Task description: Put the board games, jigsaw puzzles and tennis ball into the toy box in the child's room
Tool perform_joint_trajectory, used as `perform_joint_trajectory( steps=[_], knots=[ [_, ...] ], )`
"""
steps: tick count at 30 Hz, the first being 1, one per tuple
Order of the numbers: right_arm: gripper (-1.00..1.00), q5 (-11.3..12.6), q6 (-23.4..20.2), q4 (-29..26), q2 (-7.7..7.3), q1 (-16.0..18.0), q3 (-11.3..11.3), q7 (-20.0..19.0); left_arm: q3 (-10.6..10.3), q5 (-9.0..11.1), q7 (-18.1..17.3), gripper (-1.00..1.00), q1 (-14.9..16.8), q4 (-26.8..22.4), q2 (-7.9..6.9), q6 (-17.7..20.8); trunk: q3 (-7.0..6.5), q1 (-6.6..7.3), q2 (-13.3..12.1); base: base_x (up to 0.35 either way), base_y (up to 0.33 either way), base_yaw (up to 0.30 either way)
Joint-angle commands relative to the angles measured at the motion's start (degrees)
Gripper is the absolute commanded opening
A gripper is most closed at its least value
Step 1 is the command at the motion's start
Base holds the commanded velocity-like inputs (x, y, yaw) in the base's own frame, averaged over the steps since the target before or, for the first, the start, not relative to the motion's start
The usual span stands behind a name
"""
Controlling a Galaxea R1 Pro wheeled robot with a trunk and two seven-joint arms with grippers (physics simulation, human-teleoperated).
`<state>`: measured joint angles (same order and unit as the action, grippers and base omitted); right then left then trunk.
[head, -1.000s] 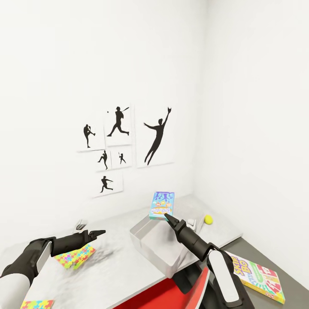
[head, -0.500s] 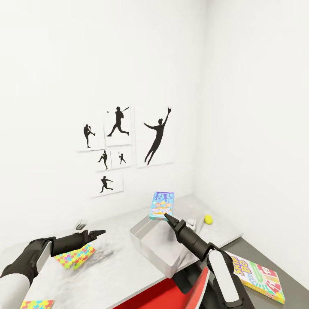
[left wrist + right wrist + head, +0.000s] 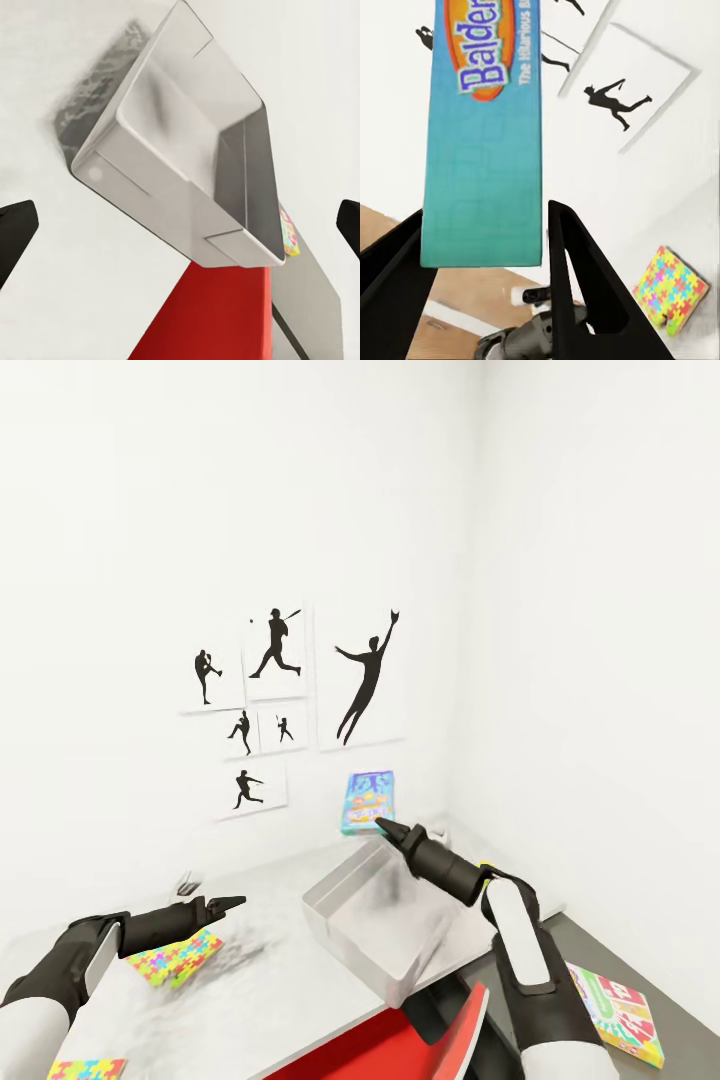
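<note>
Blue and purple, the board game hangs upright in the air above the far end of the toy box, pinched at its lower edge by the right gripper. From the right wrist, the two dark fingers press against either side of the game's teal lower part, so the jaws are closed on it. The light-grey toy box sits on the white table, near its right end, and its inside looks bare in the left wrist view.

The left gripper hovers over the table to the left of the box, holding nothing; in the left wrist view its fingertips stand far apart at the two edges of the picture, wide open. A jigsaw puzzle lies on the table just below that gripper, and a second jigsaw puzzle lies at the near left corner of the table. A yellow-red board game lies on the grey bed to the right of the table. Black silhouettes of baseball players hang on the white wall behind.
</note>
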<state>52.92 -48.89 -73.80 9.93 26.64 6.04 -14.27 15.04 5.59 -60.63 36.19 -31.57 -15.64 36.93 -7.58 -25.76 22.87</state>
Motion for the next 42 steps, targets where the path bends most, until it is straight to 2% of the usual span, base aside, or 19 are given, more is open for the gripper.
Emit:
perform_joint_trajectory(
  steps=[1,5,8,10,13,17,19,22,23,24,26,30,33,35,36,38,40,42],
  knots=[
    [-1.00,-0.5,-1.0,0.0,0.07,0.9,0.2,0.6,0.0,0.2,-0.1,1.00,0.0,0.0,-0.01,0.4,0.04,-0.02,0.1,0.000,0.000,0.000],
    [-1.00,-0.4,-3.0,0.7,0.07,6.4,0.3,6.6,0.0,0.2,-0.2,1.00,0.0,0.0,-0.01,0.4,0.04,-0.02,0.1,0.000,0.000,0.000],
    [-1.00,-0.3,-4.9,4.0,0.07,11.6,0.5,11.3,0.0,0.2,-0.2,1.00,0.0,0.0,-0.01,0.4,0.04,-0.02,0.1,0.000,0.000,0.000],
    [-1.00,-0.3,-5.9,5.4,0.07,13.5,0.5,12.1,0.0,0.2,-0.2,1.00,0.0,0.0,-0.02,0.4,0.04,-0.02,0.1,0.000,0.000,0.000],
    [-1.00,-0.3,-8.0,10.2,-0.17,18.1,0.9,13.0,0.0,0.2,-0.2,1.00,0.0,0.0,-0.07,0.5,0.04,-0.02,0.1,0.000,0.000,0.000],
    [-1.00,-0.3,-9.0,17.5,-2.85,22.9,1.4,13.4,0.0,0.2,-0.3,1.00,0.0,0.0,-0.10,0.5,0.04,-0.02,0.1,0.000,0.000,0.000],
    [-1.00,-0.3,-9.3,23.3,-5.13,26.1,1.5,13.5,0.0,0.2,-0.4,1.00,0.0,0.0,-0.12,0.5,0.04,-0.02,0.1,0.000,0.000,0.000],
    [-1.00,-0.3,-9.5,29.3,-7.49,29.5,1.5,13.8,0.0,0.2,-0.6,1.00,0.0,0.0,-0.15,0.4,0.04,-0.02,0.1,0.000,0.000,0.000],
    [-1.00,-0.3,-9.9,31.9,-8.73,30.9,1.5,13.9,0.0,0.3,-0.6,1.00,0.0,0.0,-0.16,0.4,0.04,-0.02,0.1,0.000,0.000,0.000],
    [-1.00,-0.3,-10.1,33.0,-9.35,31.5,1.5,13.9,0.0,0.3,-0.7,1.00,0.0,0.0,-0.17,0.4,0.04,-0.02,0.1,0.000,0.000,0.000],
    [-1.00,-0.5,-11.1,36.3,-11.73,34.2,1.2,14.0,0.0,0.3,-0.8,1.00,0.0,0.0,-0.18,0.4,0.04,-0.02,0.1,0.000,0.000,0.000],
    [-1.00,-0.6,-11.1,40.5,-14.11,37.9,0.3,14.1,0.0,0.4,-0.8,1.00,0.0,0.0,-0.18,0.4,0.04,-0.02,0.1,0.000,0.000,0.000],
    [-1.00,-0.7,-11.1,45.0,-15.05,41.4,-2.6,14.0,0.0,0.4,-0.9,1.00,0.0,0.0,-0.18,0.5,0.04,-0.02,0.1,0.000,0.000,0.000],
    [-1.00,-0.8,-11.1,48.5,-15.40,43.9,-7.0,14.0,0.1,0.4,-0.9,1.00,0.0,0.0,-0.21,0.5,0.04,-0.02,0.1,0.000,0.000,0.000],
    [-1.00,-0.8,-11.1,49.2,-15.45,44.4,-8.4,13.9,0.1,0.4,-0.9,1.00,0.0,0.0,-0.22,0.5,0.04,-0.02,0.1,0.000,0.000,0.000],
    [-1.00,-0.7,-11.1,50.9,-15.54,45.6,-14.2,13.7,0.1,0.4,-1.0,1.00,0.0,0.0,-0.25,0.6,0.04,-0.02,0.1,0.000,0.000,0.000],
    [-1.00,-0.7,-11.1,51.4,-15.59,46.1,-17.5,13.5,0.1,0.4,-1.0,1.00,0.0,0.0,-0.26,0.6,0.04,-0.02,0.1,0.000,0.000,0.000],
    [-1.00,-0.7,-11.1,51.7,-15.62,46.3,-19.5,13.3,0.1,0.4,-1.0,1.00,0.0,0.0,-0.26,0.6,0.04,-0.02,0.1,0.000,0.000,0.000]
  ],
)
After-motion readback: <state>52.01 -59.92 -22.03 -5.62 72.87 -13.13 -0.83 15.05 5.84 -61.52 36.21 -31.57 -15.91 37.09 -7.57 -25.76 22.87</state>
